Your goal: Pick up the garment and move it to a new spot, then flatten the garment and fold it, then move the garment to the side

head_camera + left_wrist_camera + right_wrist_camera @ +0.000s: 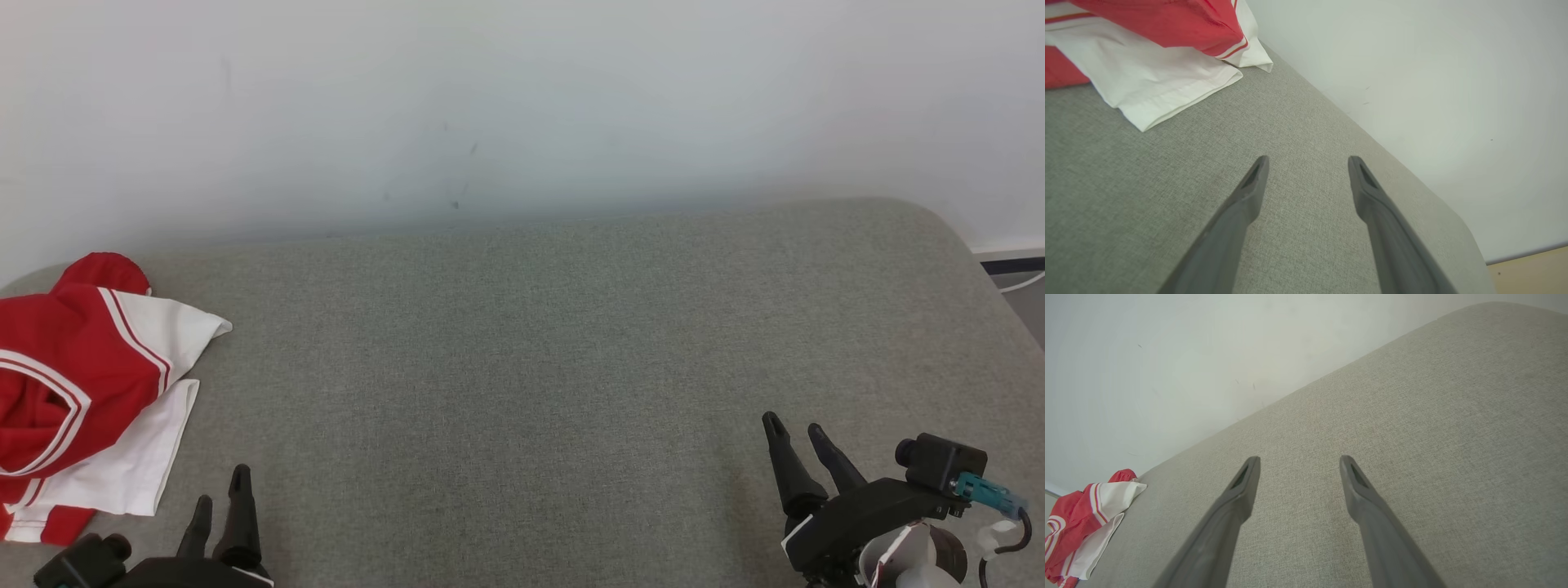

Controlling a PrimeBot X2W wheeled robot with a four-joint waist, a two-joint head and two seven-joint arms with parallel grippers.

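Note:
A red and white garment (73, 392) lies crumpled at the left edge of the grey padded table (522, 343). In the left wrist view the garment (1151, 53) fills the upper left, and in the right wrist view the garment (1081, 522) sits at the lower left. My left gripper (220, 490) stands open at the lower left, just right of the garment and apart from it. Its jaws (1308, 161) hold nothing. My right gripper (792, 433) stands open at the lower right, far from the garment, with nothing between its fingers (1296, 461).
A pale wall (522, 106) rises directly behind the table. The table's right corner is rounded, with floor and a cable (1020, 282) beyond it. Bare grey fabric spans the middle and right of the table.

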